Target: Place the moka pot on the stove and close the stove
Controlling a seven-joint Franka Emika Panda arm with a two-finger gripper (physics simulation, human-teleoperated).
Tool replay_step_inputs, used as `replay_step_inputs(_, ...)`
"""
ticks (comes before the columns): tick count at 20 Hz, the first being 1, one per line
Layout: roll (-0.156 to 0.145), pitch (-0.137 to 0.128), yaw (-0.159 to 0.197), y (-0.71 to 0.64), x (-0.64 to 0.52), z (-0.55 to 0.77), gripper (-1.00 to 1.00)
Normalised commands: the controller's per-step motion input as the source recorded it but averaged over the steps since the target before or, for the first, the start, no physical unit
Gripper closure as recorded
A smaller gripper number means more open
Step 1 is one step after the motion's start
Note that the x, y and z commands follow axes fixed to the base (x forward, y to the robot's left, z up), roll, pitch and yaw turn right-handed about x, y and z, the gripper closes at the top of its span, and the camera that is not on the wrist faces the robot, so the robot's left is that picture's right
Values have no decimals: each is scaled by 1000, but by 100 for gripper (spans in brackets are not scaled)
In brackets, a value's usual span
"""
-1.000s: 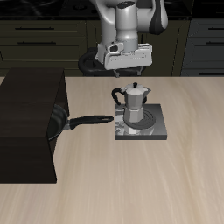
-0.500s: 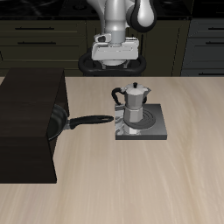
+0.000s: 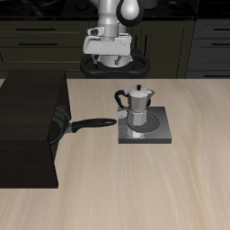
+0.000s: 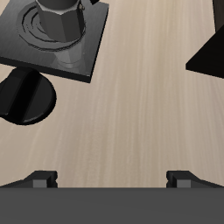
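**Moka pot seated on the stove, gripper raised behind it**

Moka pot [image 3: 137,108] stands upright on the round coil of the stove [image 3: 158,135], a flat grey plate on the wooden table [image 3: 153,193]. The exterior view shows the whole pot, with its black lid knob and side handle, and a black frying pan [image 3: 63,123] whose long handle reaches the stove's edge, beside a large black box [image 3: 27,126]. The wrist view shows the pot's faceted base [image 4: 61,19] on the dark coil, a round black object and a corner of the black box. The gripper [image 3: 109,59] hangs high above the table's back edge, well apart from the pot. Its fingertips [image 4: 39,179] sit wide apart, holding nothing.
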Motion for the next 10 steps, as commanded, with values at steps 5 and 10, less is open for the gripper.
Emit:
replay_step_inputs(5,-19,-20,8,-170,-5,75,-100)
replay_step_inputs(10,1,-11,-1,-44,5,8,-100)
